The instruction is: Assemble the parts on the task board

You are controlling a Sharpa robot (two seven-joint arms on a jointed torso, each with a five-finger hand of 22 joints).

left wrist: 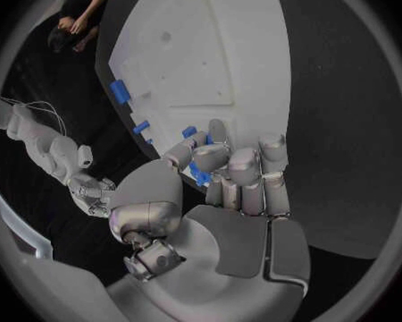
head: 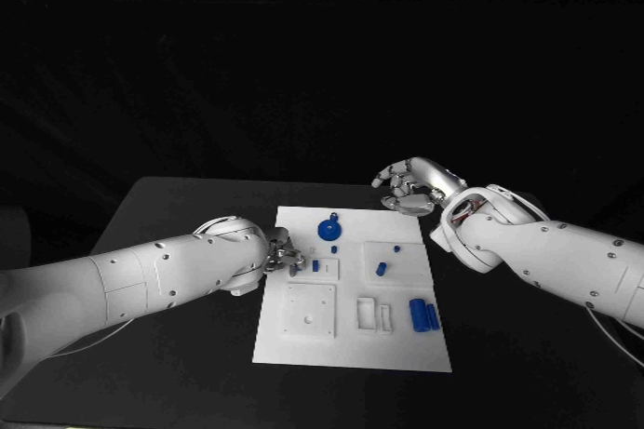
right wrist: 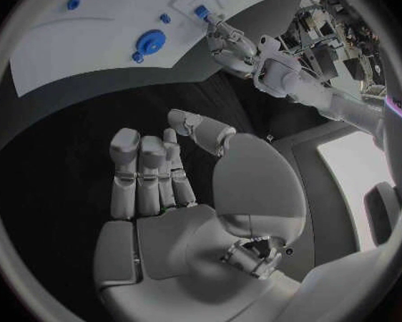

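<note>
Left hand (head: 279, 254) pinches a small blue part (left wrist: 199, 172) at the white board's (head: 352, 345) left edge, frame centre, while the empty, loosely spread right hand (head: 409, 189) hovers upper right, farther off.

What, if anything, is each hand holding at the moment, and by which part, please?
The left hand pinches a small blue part between its fingertips over the task board; which end cannot be told. The right hand holds nothing.

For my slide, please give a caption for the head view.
Left hand works at the white task board; right hand hovers beyond it.
</note>
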